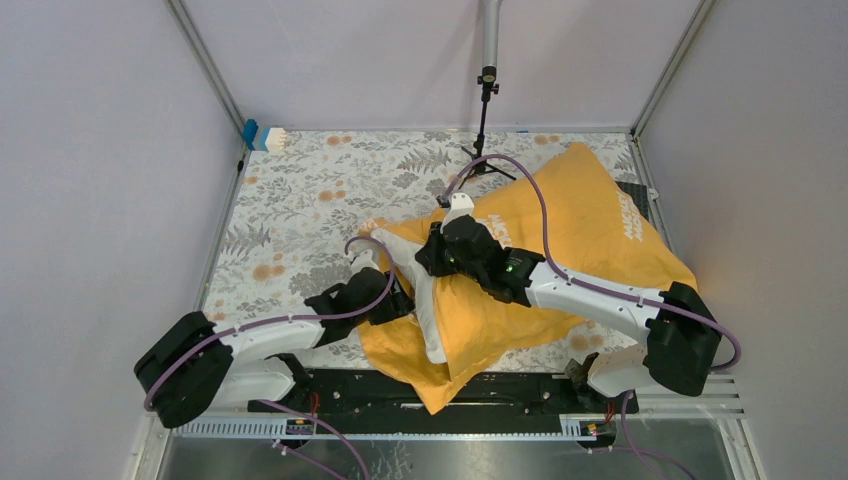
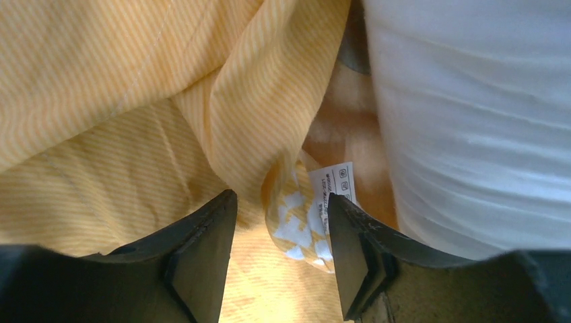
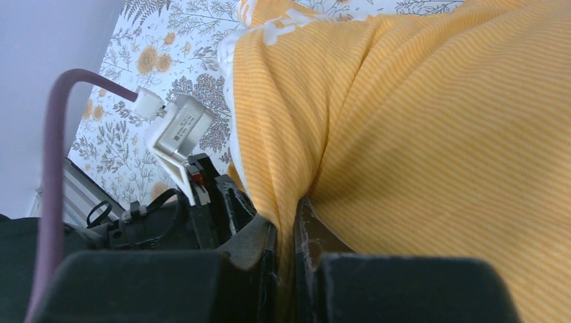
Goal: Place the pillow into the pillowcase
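Nearest, left gripper [image 2: 281, 200] stands spread around a small white care label [image 2: 334, 186], print unreadable; right gripper [image 3: 286, 229] pinches a pillowcase [image 3: 417, 134] fold. Pillow [image 2: 471, 121] lies partly inside the case on the floral table [image 1: 300, 200], white end exposed. Farther back, white lettering [image 1: 632, 225] is illegible.

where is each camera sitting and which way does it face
Top external: fixed above and behind, looking down on the floral table; left arm and right arm show, reaching the orange pillowcase.
Left wrist: on the left arm, facing past the open left hand at pillowcase folds and the white pillow.
Right wrist: on the right arm, facing along the right hand, shut on pillowcase cloth, table beyond.
Shared: all three views show the pillowcase.
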`<action>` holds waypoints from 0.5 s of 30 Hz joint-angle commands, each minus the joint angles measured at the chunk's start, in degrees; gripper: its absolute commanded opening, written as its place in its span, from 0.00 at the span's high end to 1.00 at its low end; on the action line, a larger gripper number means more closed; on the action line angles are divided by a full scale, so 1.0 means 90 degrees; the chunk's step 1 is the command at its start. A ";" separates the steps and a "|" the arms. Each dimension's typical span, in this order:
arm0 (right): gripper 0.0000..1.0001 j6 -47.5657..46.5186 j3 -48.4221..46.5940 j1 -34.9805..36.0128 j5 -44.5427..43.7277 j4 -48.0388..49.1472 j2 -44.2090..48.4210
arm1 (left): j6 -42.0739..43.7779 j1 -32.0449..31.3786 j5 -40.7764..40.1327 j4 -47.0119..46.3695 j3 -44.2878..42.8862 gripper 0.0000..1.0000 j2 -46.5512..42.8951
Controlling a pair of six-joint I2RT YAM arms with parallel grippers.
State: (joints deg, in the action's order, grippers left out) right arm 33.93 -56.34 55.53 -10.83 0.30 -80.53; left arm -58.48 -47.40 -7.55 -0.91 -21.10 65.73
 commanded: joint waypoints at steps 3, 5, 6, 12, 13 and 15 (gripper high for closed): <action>1.00 0.0233 -0.0176 -0.0008 0.0310 0.0515 0.0002 | 0.0122 -0.0261 -0.0425 -0.0186 -0.0477 0.44 0.0520; 1.00 0.0219 -0.0191 -0.0008 0.0296 0.0506 -0.0005 | 0.0164 -0.0311 -0.0394 -0.0306 -0.0519 0.53 0.0577; 1.00 0.0204 -0.0200 -0.0015 0.0262 0.0492 0.0002 | 0.0169 -0.0315 -0.0383 -0.0330 -0.0538 0.61 0.0593; 1.00 -0.0155 -0.0553 -0.0013 -0.0726 -0.0439 -0.0070 | 0.0173 -0.0253 -0.0520 0.0417 -0.0545 1.00 -0.0119; 1.00 -0.0267 -0.0587 -0.0013 -0.0973 -0.0585 -0.0088 | 0.0131 -0.0165 -0.0581 0.0663 -0.0473 1.00 -0.0438; 1.00 -0.0550 -0.0602 -0.0008 -0.1172 -0.0783 -0.0095 | 0.0144 0.0298 -0.0498 0.1044 -0.0287 1.00 -0.1094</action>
State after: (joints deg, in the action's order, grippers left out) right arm 32.82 -58.67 55.61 -14.11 -3.18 -81.17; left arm -57.30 -49.34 -10.02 3.11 -23.88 65.93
